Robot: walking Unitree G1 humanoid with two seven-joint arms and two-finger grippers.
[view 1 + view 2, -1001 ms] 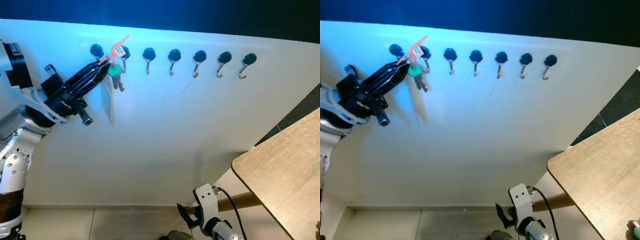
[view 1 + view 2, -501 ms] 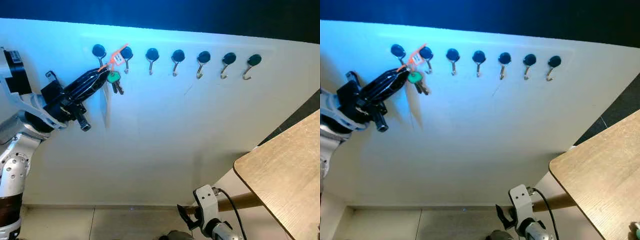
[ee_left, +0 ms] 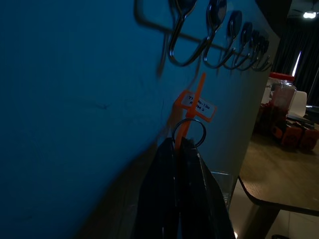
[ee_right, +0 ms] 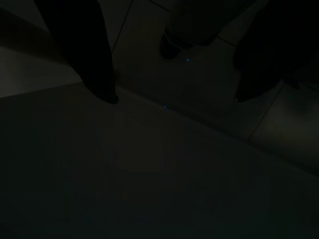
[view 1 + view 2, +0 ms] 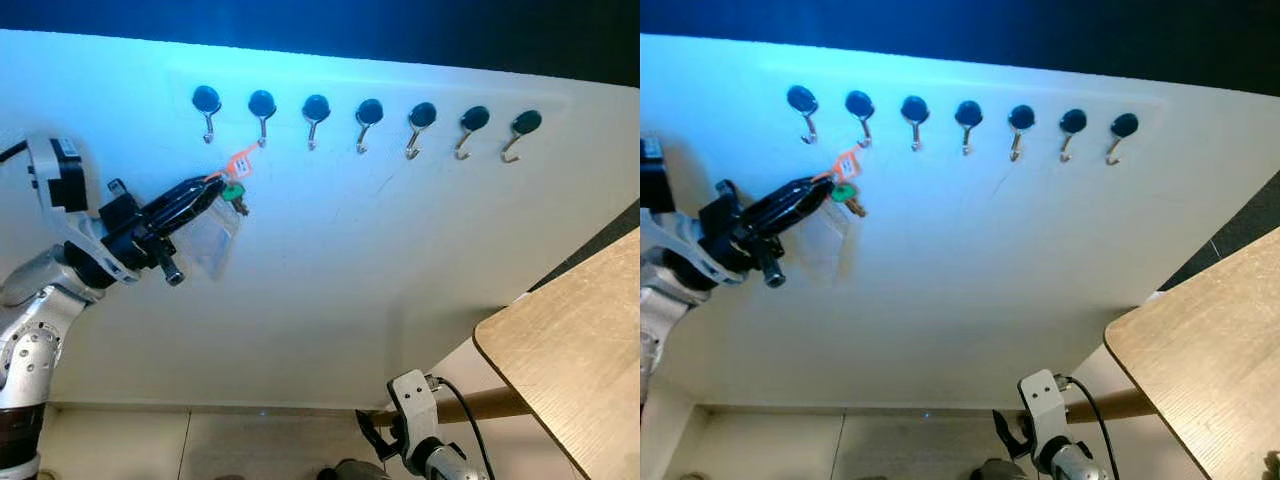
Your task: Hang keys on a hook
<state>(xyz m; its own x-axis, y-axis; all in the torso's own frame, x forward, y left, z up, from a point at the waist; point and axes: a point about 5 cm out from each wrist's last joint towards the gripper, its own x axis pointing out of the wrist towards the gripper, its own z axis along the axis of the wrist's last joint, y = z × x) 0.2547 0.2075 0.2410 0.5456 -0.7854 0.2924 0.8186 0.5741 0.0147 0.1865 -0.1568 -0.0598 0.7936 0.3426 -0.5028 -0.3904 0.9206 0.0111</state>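
A row of several black-capped metal hooks [image 5: 316,108] runs along the top of the white wall [image 5: 330,260]. My left gripper [image 5: 212,188] is raised against the wall, below the first hook [image 5: 207,103] and second hook [image 5: 262,106], and is shut on a key ring. A green-headed key [image 5: 233,193] and an orange tag [image 5: 239,161] stick out past its tips. No part of the bunch touches a hook. The left wrist view shows the ring [image 3: 189,132] and tag [image 3: 198,103] beyond my left gripper [image 3: 178,144], with the hooks [image 3: 182,35] above. My right gripper [image 4: 174,99] hangs low, open, over dim floor.
A wooden table [image 5: 570,340] juts in at the right, on a wooden leg [image 5: 480,404]. My right wrist [image 5: 412,420] sits at the bottom centre. A red-lidded jar [image 3: 280,99] stands on that table in the left wrist view. Tiled floor [image 5: 200,445] lies below the wall.
My left gripper has dropped down and away from the second hook, taking the keys and tag with it. The right arm has not moved.
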